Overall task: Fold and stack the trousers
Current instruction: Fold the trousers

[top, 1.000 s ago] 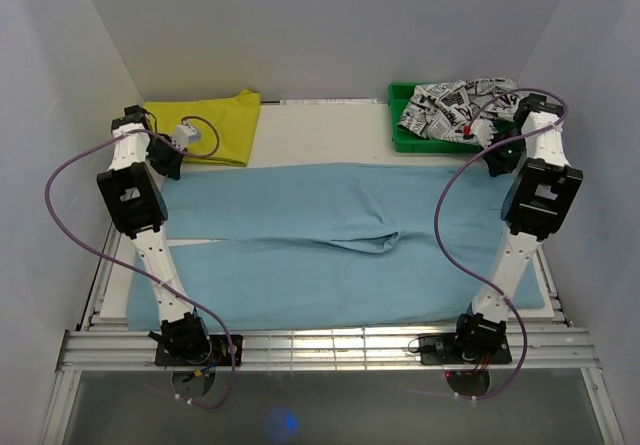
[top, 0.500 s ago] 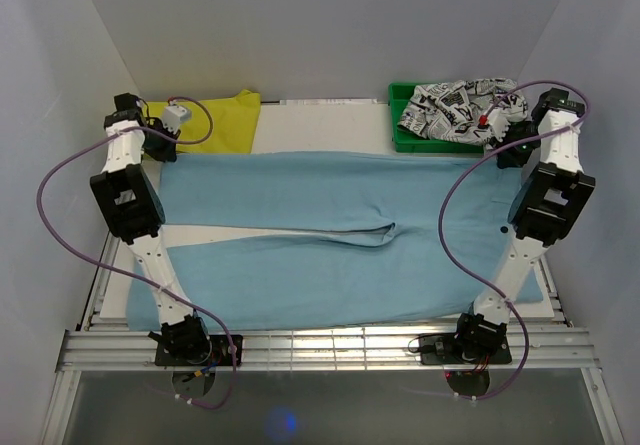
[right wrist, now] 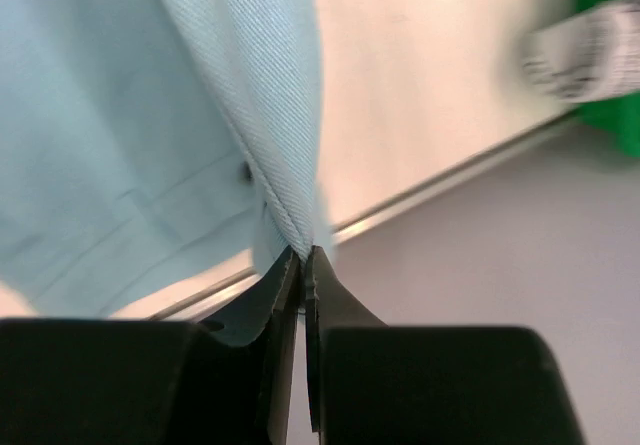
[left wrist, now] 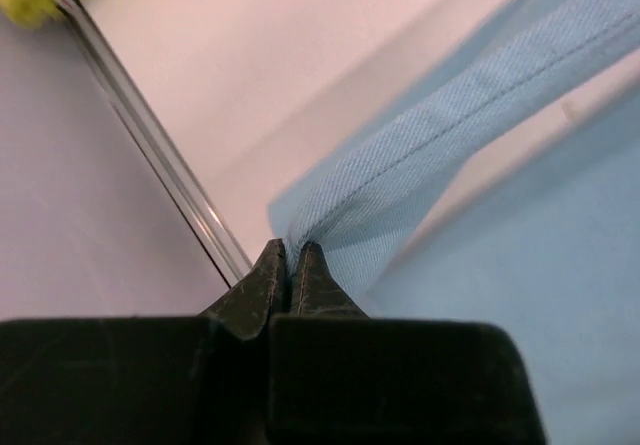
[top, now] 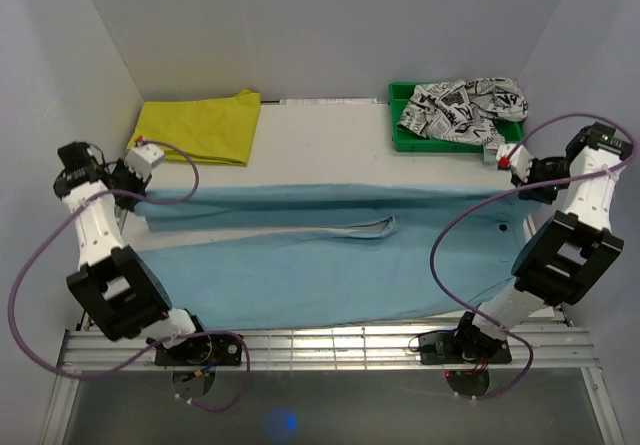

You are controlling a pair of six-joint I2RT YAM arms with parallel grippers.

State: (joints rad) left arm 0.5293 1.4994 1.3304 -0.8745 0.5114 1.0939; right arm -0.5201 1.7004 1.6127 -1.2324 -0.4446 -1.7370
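My left gripper (left wrist: 288, 263) and right gripper (right wrist: 303, 263) each pinch tight one far end of the trousers (top: 330, 270).

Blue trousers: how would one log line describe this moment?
left gripper: shut on trousers | right gripper: shut on trousers | far edge: stretched between both | fold: unfinished

White flat tabletop (top: 320, 135), metal rail frame (top: 330, 345) along near edge. Light blue cloth trousers (top: 330, 275) spread left to right over the near and middle area, legs to the left, waist to the right. Their far edge is off the surface at both ends. Plain yellow folded garment (top: 200, 130) lies flat in far left corner. Green plastic bin (top: 440, 146) sits in far right corner, apart from the trousers.
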